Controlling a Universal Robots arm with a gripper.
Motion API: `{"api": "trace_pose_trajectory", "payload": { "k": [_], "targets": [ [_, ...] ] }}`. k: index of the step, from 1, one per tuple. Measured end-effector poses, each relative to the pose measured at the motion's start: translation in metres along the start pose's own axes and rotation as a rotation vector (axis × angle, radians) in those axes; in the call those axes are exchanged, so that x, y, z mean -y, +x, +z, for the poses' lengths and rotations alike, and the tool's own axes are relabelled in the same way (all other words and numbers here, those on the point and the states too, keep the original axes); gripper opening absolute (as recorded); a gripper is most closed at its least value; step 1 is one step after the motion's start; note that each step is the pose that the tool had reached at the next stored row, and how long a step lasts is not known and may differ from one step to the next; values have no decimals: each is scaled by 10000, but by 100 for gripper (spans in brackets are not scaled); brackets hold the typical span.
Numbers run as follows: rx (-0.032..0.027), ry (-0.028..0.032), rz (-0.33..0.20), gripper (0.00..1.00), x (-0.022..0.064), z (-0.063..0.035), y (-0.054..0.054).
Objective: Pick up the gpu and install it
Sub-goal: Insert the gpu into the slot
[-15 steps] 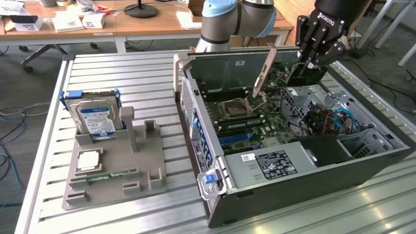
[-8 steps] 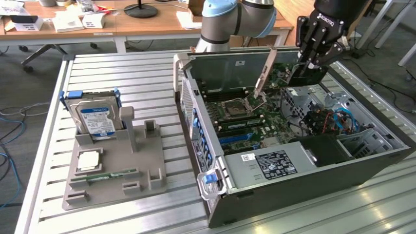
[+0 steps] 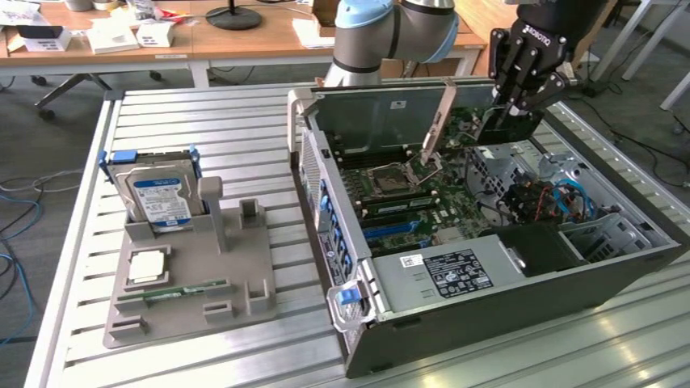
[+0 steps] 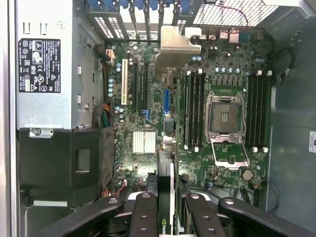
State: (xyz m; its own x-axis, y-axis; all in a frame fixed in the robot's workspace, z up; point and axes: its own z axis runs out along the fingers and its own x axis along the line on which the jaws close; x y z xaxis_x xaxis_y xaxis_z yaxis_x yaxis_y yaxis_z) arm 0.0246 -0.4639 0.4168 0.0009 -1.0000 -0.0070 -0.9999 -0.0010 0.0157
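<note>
Black gripper [image 3: 515,109] pinches the gpu [image 3: 506,129] edge-on between its fingers, holding the card over the motherboard [image 4: 133,168] inside the open computer case [image 3: 539,299], while a hard drive [image 3: 160,198] stands in a grey holder [image 3: 189,311] on the slatted table [image 3: 216,121] at the exterior view's left.

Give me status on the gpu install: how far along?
Done: pickup. The gpu is off the table, clamped edge-on in the end effector.
In hand: the card hangs inside the top of the open computer case, above the motherboard.
Left: seating. The card is not yet in any slot, and the blue slot on the board is bare.
</note>
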Motion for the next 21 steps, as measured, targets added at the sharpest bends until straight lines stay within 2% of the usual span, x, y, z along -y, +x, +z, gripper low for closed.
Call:
{"api": "trace_pose_trajectory", "payload": {
  "k": [4,10,21],
  "targets": [
    [2,12,-1,26,-34,31,-3],
    [2,87,0,26,-115,74,-9],
    [3,95,15,26,-196,140,-51]
  ]
}}
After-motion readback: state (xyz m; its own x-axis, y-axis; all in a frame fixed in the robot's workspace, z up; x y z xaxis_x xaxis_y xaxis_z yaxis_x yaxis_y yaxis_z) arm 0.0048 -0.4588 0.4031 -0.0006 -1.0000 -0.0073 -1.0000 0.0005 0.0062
